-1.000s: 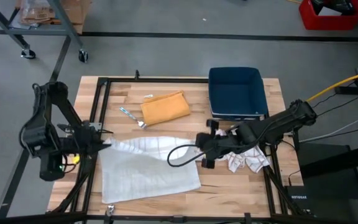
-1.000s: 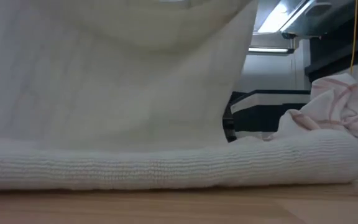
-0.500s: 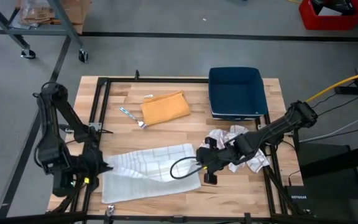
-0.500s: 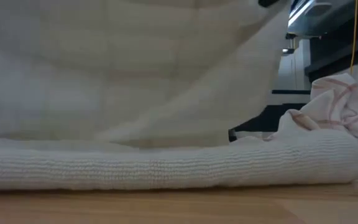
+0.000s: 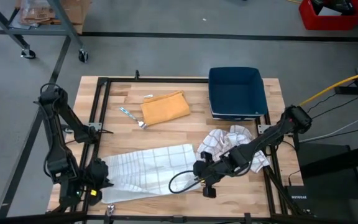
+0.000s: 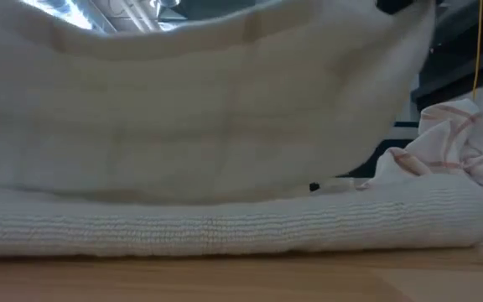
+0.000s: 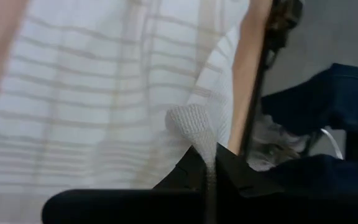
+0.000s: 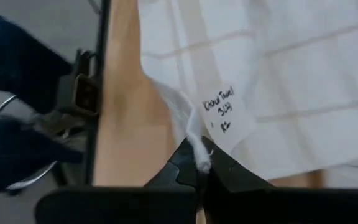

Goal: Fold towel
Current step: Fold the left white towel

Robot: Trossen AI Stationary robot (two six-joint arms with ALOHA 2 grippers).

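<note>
Towel is spread at the counter's 6 o'clock, corners clamped by the left end effector at 8 and right end effector at 5, probably so the fold gets dragged over evenly.

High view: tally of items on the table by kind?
Cloths: 3 — white checked towel, orange cloth, crumpled red-striped cloth
Bins: 1 — blue bin
Small utensils: 1 — utensil
Total: 5
</note>
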